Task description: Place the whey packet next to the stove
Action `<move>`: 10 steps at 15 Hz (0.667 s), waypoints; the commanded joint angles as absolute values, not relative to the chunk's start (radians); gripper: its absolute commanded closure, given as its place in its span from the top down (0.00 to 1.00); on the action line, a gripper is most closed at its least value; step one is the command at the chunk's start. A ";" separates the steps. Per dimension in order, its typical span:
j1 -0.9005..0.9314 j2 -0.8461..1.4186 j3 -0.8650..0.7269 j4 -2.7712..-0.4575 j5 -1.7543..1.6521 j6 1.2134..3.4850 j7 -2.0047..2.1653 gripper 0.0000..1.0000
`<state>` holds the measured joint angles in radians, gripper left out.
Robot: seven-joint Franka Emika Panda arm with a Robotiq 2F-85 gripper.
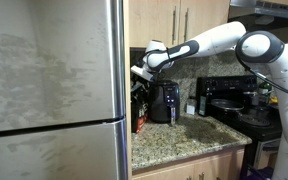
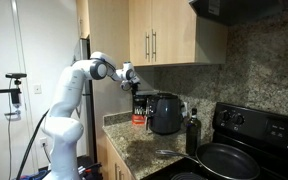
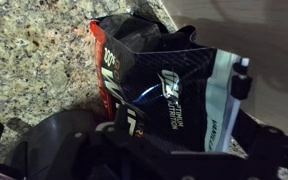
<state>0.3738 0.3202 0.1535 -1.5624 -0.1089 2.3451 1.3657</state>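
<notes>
Whey packet [image 2: 139, 106] stands on the granite bench [image 2: 129, 140] at its left end. It is just beside the air fryer [image 2: 166, 113] and well apart from the stove [image 2: 259, 130] at the right. Fingers [image 2: 133, 82] hang just above the packet top, spread wide, holding nothing. Arm [image 2: 69, 85] reaches out level from the left, wrist turned down. Bottle [image 2: 192, 130] stands between fryer and stove. Pan [image 2: 224, 158] sits on the cooktop; contents cannot be told.
</notes>
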 commanded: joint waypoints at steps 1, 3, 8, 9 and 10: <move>0.384 0.321 0.140 -1.565 -0.126 2.398 1.408 1.00; 0.380 0.335 0.146 -1.572 -0.100 2.551 1.434 1.00; 0.385 0.339 0.142 -1.566 -0.081 2.603 1.432 1.00; 0.385 0.339 0.142 -1.565 -0.081 2.602 1.432 1.00; 0.385 0.339 0.142 -1.565 -0.081 2.602 1.432 1.00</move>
<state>0.3752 0.3383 0.1526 -1.5702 -0.0882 2.6064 1.4372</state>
